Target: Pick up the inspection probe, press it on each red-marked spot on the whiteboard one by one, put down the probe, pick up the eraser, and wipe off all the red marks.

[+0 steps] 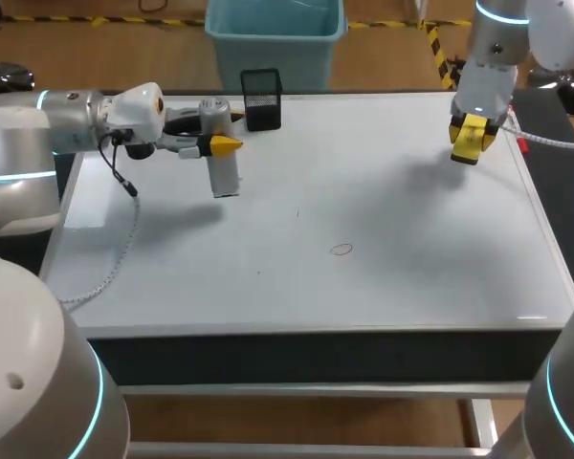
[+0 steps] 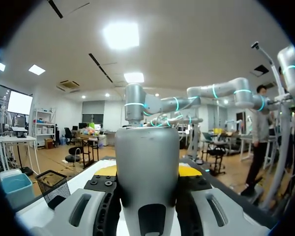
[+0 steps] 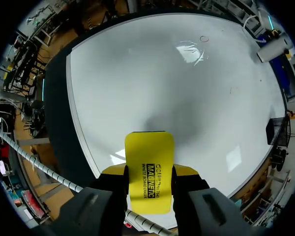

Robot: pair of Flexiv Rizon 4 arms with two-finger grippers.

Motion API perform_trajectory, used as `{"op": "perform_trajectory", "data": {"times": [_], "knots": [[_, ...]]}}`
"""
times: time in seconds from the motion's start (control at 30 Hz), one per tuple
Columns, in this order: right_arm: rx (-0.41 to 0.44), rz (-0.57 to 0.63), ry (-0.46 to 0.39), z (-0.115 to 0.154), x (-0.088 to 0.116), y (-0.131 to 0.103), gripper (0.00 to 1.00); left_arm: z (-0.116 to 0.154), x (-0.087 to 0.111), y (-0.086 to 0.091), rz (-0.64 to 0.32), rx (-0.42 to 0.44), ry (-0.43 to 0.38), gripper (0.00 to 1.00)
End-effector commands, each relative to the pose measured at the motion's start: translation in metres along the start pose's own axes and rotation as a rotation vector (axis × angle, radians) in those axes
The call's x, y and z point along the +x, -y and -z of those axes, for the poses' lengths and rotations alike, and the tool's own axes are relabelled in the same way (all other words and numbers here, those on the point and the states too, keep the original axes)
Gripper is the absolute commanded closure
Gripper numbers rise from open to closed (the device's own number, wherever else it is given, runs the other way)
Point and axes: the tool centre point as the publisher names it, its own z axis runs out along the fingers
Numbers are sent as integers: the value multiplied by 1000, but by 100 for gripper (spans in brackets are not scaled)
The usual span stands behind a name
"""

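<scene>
Two grippers, both loaded. Left gripper [image 1: 225, 145]: fingers closed on the inspection probe [image 1: 226, 177], a grey cylinder held upright over the far left of the whiteboard [image 1: 411, 277], just near of a black mesh holder [image 1: 261, 98]. Right gripper [image 1: 469, 142]: clamped on the yellow eraser [image 3: 149, 167], over the board's far right corner. One faint red ring [image 1: 341, 250]: near the board's middle, well apart from both grippers.

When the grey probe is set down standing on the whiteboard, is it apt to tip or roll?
Probably tippy: the probe looks tall and narrow. Its body seems round, so lying down it may roll. It looks rigid in the left gripper.
</scene>
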Motion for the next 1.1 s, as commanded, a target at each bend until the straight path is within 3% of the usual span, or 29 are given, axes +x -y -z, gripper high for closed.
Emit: {"op": "perform_trajectory", "data": {"times": [0.03, 0.67, 0.9, 1.1], "knots": [[1, 2, -2, 1, 1, 0, 100, 4, -2, 0, -1, 1, -6, 100], [1, 2, -2, 1, 1, 0, 100, 13, -5, 7, -14, -9, 15, 100], [12, 96, -25, 2, -15, -43, 100, 13, -5, 7, -14, -9, 15, 100], [35, 213, -34, 6, -30, -108, 100, 13, -5, 7, -14, -9, 15, 100]]}}
